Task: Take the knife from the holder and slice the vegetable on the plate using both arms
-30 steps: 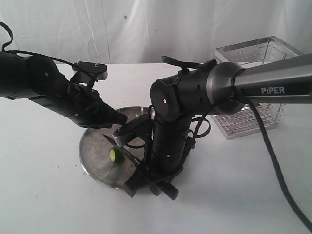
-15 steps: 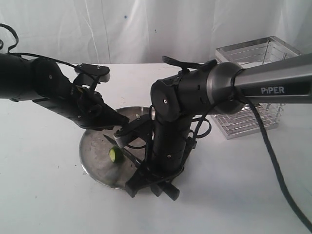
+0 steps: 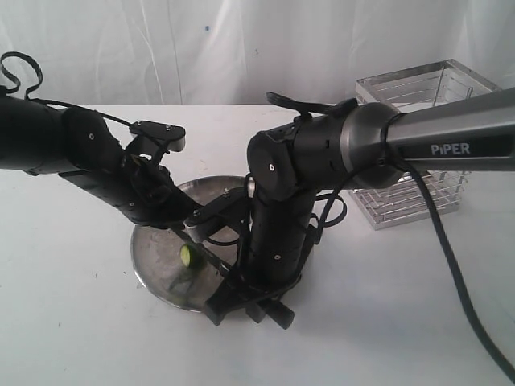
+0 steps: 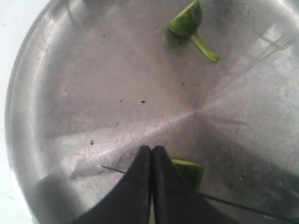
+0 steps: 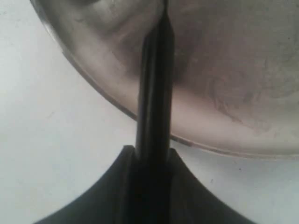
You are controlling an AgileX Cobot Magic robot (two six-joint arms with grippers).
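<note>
Black left gripper (image 4: 152, 161) closed empty, tips beside small dark green vegetable piece (image 4: 188, 171) on round stainless steel plate (image 3: 153, 273) near table's middle, black right gripper (image 5: 150, 161) clamped on slim dark-handled knife (image 5: 154, 93), silver wire holder (image 3: 414, 145) toward right edge.

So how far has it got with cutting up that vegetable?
The knife is out of the rack and clamped in the right pincer. A stem end lies cut off on the plate. The left pincer sits closed beside the remaining piece, which needs slicing.
</note>
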